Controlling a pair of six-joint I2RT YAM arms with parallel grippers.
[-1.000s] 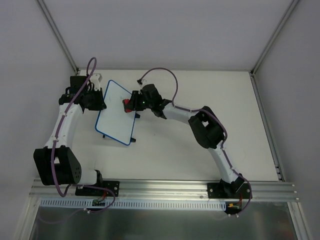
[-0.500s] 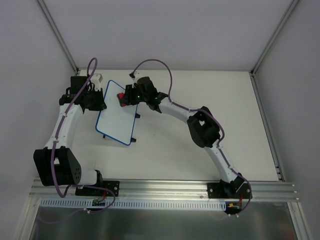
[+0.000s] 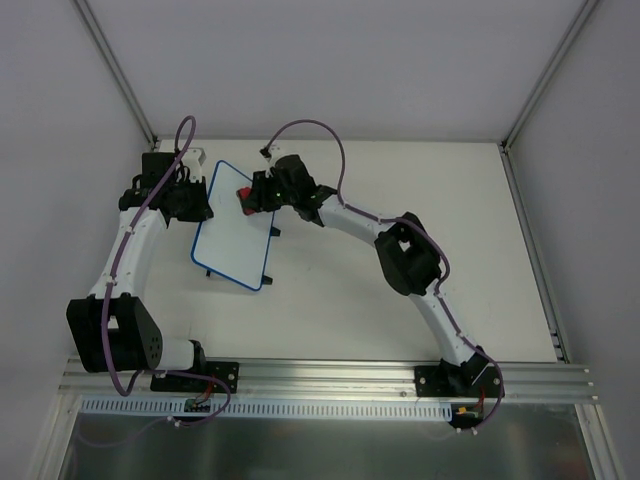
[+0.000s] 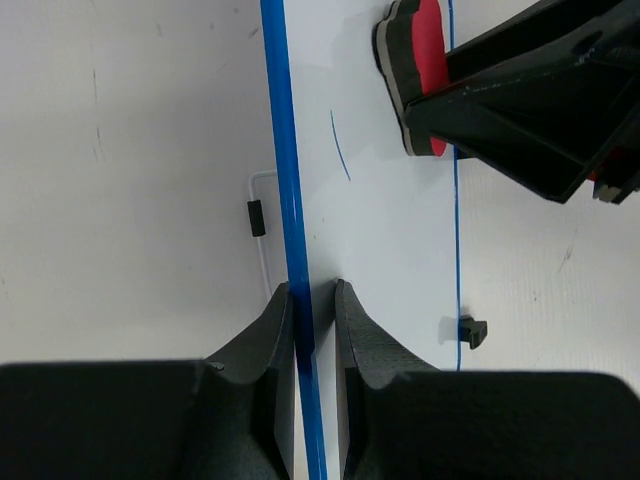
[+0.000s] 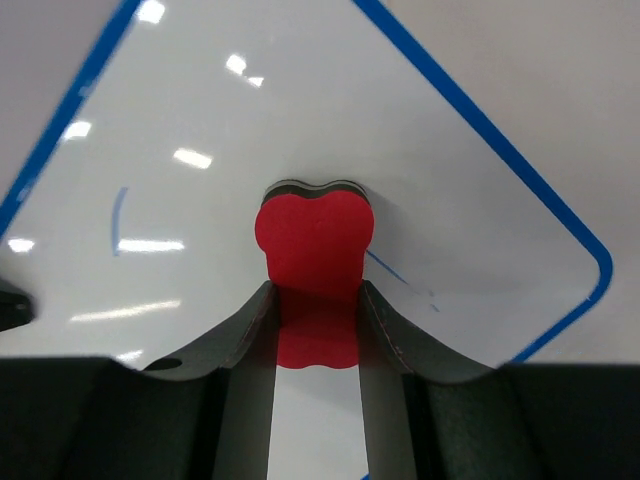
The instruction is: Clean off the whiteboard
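Top external view: matte white table (image 3: 428, 208). The small white rectangular whiteboard with thin blue rim (image 3: 232, 235) lies at its far left, long axis running far-to-near, with the near end skewed slightly left.

My left gripper (image 4: 312, 290) is nearly closed, its fingers pinching the board's left long edge, one on either side of the blue rim. My right gripper (image 5: 314, 290) is narrowed onto the small red bone-shaped eraser (image 5: 314, 240), whose dark pad layer presses on the board near its far right corner.

Board face is glossy and throws back ceiling lights. Eraser looks soft, foam-like.

Ink left, right wrist view: short blue stroke (image 5: 118, 220) left of the eraser, thin line (image 5: 395, 272) just beside it toward the rounded corner.

Judgement: the next sweep runs sideways across these marks, then down the long axis toward me. Right arm wipes, left only steadies.
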